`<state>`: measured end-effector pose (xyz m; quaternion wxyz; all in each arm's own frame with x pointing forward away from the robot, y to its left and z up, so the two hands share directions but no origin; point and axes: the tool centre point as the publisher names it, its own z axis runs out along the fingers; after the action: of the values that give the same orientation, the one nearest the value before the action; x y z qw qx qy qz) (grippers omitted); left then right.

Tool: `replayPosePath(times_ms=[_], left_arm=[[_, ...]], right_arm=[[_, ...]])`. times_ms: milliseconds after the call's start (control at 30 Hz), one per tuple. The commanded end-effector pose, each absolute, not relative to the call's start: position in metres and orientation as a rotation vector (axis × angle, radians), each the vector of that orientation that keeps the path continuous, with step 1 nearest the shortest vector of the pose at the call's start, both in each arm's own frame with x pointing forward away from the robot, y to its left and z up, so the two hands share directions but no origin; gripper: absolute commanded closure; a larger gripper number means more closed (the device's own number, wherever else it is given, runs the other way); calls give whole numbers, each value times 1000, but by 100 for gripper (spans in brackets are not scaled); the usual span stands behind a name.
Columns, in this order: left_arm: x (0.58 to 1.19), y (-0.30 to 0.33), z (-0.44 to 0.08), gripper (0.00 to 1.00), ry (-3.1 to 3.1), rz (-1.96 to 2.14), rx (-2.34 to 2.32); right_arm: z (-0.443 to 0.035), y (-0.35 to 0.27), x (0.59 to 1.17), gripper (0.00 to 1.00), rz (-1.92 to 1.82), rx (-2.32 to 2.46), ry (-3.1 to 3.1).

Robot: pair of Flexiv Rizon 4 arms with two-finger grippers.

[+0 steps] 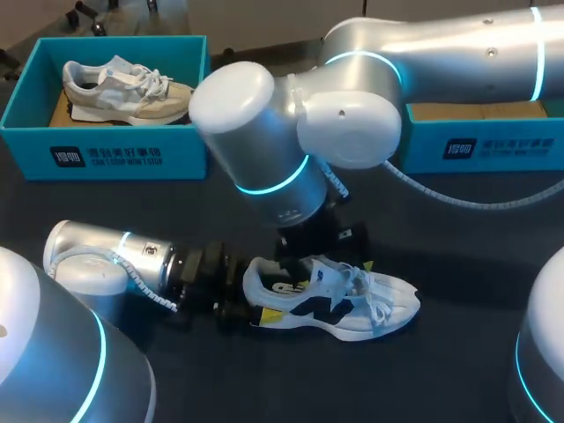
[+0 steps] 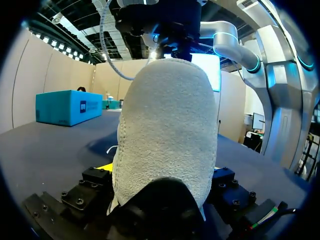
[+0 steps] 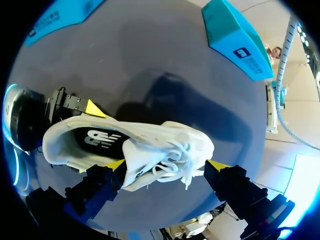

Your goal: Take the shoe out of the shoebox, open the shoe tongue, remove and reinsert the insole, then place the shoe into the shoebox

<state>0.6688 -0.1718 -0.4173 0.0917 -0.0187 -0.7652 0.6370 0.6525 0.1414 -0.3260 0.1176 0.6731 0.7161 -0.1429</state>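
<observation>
A white shoe [image 1: 352, 308] with dark side marks stands on its sole on the dark table, toe to the right. My left gripper [image 1: 264, 295] comes in low from the left and is shut on its heel; in the left wrist view the fuzzy heel [image 2: 165, 125] fills the space between the fingers [image 2: 95, 181]. My right gripper [image 3: 167, 165] hangs just above the shoe, open, its yellow tips on either side of the white laces [image 3: 172, 162]. The shoe's opening shows a dark insole [image 3: 95, 137]. In the head view the right wrist hides most of that gripper.
A teal shoebox [image 1: 106, 154] at the back left holds a beige shoe [image 1: 123, 88]. A second teal box [image 1: 476, 145] stands at the back right, half hidden behind my right arm. Bare table lies in front of the shoe and to its right.
</observation>
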Motion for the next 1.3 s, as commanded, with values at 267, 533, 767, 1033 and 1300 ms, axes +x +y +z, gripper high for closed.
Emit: replayPosePath(times_ms=[267,533,767,1033,1300], left_arm=[[671,-172,-422,100,-2275,1889,-54],[671,-172,-422,100,-2275,1889,-54],[671,-172,-422,100,-2275,1889,-54],[671,-172,-422,100,-2275,1889,-54],[671,-172,-422,100,-2275,1889,-54]], right_arm=[[-323,119,645,0,-300,2158,1996],[-322,113,643,0,-232,2277,1913],[-320,111,642,5,-218,2392,1853],[-321,114,645,53,-185,2481,1830],[-322,119,646,63,-137,2527,1833]])
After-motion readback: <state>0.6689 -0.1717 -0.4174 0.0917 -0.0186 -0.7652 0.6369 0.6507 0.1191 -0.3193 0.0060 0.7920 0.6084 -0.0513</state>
